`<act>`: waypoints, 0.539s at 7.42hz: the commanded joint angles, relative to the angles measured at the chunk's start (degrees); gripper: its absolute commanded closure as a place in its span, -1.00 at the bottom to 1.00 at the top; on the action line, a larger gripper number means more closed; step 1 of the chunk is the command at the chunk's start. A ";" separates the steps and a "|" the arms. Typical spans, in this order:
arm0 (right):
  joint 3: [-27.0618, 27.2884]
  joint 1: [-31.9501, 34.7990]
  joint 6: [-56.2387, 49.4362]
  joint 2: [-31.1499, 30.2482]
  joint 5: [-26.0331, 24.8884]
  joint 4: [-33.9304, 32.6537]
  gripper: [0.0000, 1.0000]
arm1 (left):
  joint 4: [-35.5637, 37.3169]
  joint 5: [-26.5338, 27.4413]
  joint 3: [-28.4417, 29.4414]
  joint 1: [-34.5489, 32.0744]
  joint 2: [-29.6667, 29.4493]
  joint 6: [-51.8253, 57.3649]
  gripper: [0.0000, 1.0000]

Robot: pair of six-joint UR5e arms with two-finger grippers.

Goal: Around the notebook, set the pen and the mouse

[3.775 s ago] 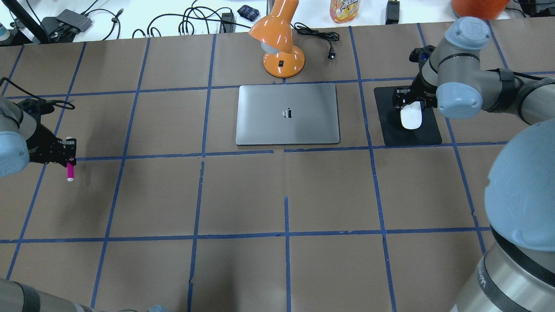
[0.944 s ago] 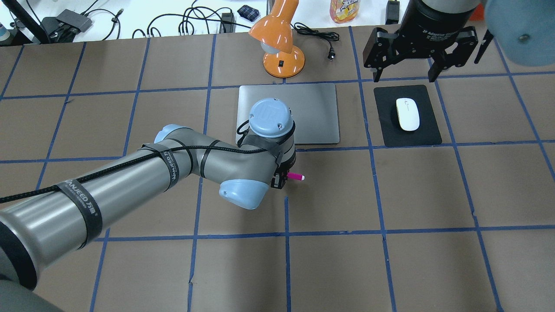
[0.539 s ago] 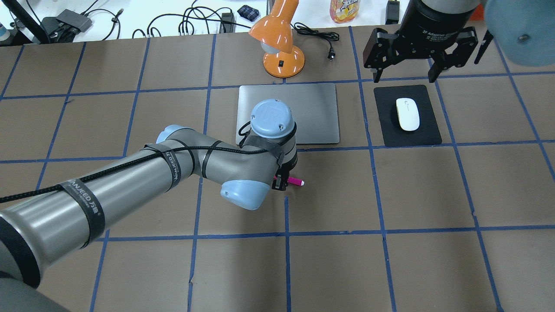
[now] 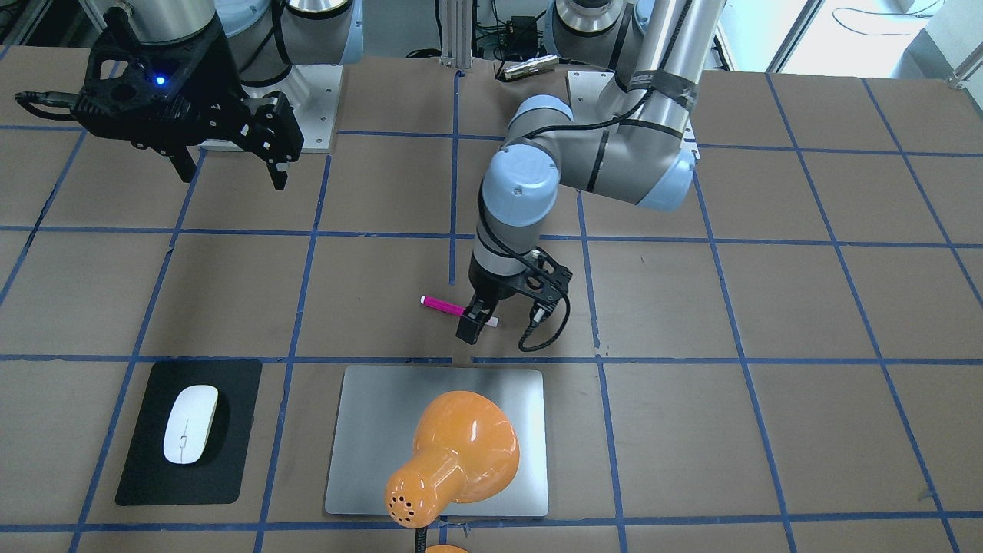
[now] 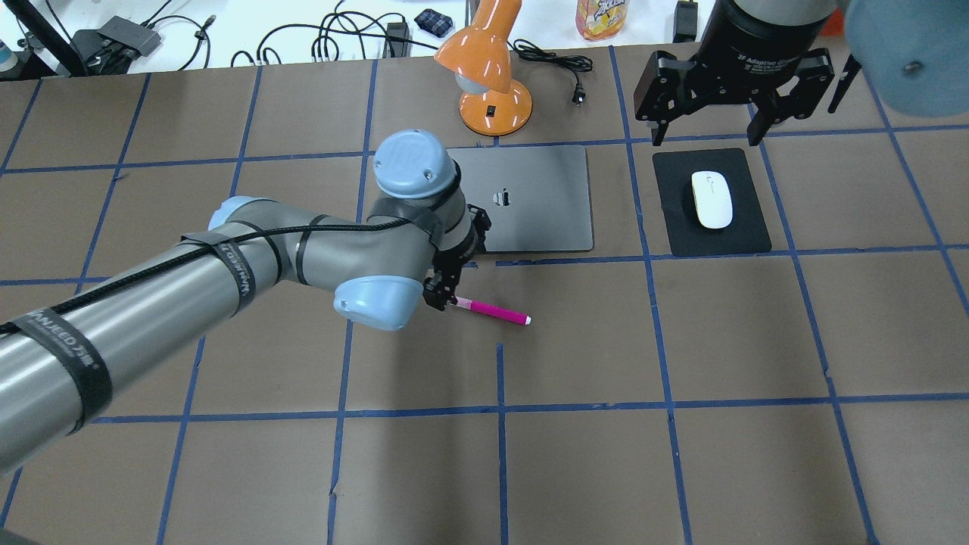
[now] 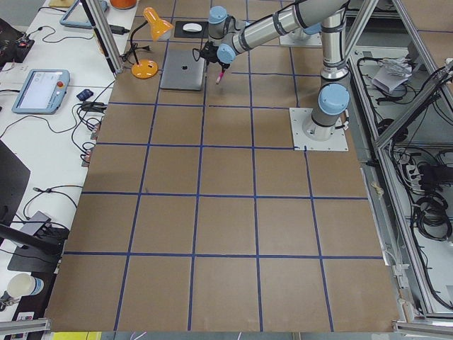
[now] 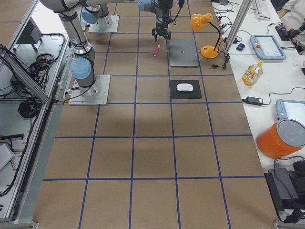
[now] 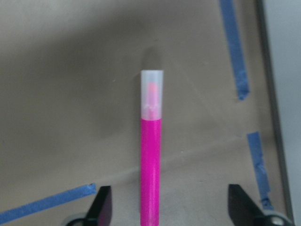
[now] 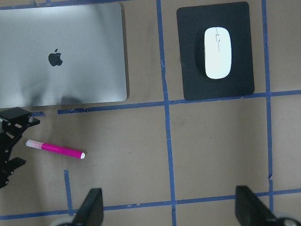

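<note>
Overhead exterior: the left gripper [image 5: 445, 294] is seen spread wide about one end of the pen [image 5: 496, 312], laid flat near the notebook [image 5: 537, 200], on the robot's side. The mouse [image 5: 712, 199] is set on a black mat [image 5: 681, 227]; the right gripper [image 5: 705, 136] is held splayed above.

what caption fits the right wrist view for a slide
Pen lying beside the notebook, mouse resting on the black mat
</note>
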 commanded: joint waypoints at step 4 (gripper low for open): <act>0.09 0.00 -0.03 0.00 0.04 0.08 -1.00 | -13.57 1.13 2.69 15.51 8.33 51.68 -1.00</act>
